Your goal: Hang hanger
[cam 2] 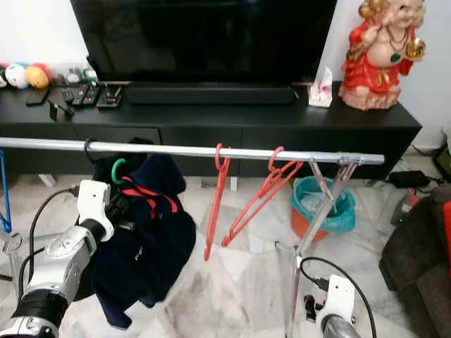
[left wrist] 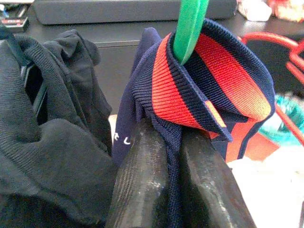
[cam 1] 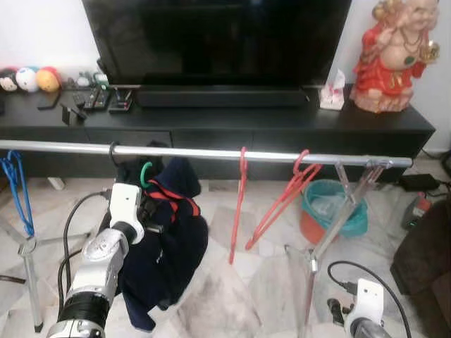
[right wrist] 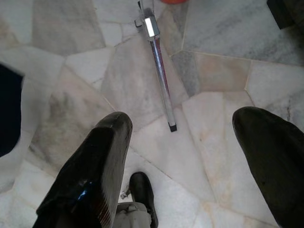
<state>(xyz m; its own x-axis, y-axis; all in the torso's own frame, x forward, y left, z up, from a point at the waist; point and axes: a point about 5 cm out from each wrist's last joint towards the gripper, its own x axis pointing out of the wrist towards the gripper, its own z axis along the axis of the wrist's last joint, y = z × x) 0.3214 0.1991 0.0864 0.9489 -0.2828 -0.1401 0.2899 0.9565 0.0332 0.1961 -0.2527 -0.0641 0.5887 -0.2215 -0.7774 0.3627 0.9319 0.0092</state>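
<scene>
A green hanger [cam 1: 146, 174] carries a navy garment [cam 1: 169, 239] with a red-striped collar [left wrist: 213, 85]. Its hook hangs just below the silver rail [cam 1: 211, 153], not over it. My left gripper [left wrist: 173, 180] is shut on the navy fabric right under the collar, left of the garment and below the rail [cam 2: 176, 150]. A black hanger [cam 1: 113, 151] with a dark garment [left wrist: 52, 142] hangs on the rail beside it. My right gripper [right wrist: 183, 166] is low at the right, open, pointing down at the marble floor [right wrist: 228, 128] with nothing between its fingers.
Two red hangers [cam 1: 239, 204] [cam 1: 282, 201] hang empty on the rail and a blue one [cam 1: 15, 190] is at its left end. The rack's right leg [cam 1: 338, 225] slants to the floor near a teal bin [cam 1: 335, 204]. A black TV console [cam 1: 232, 123] stands behind; dark furniture [cam 1: 426, 260] is at the right.
</scene>
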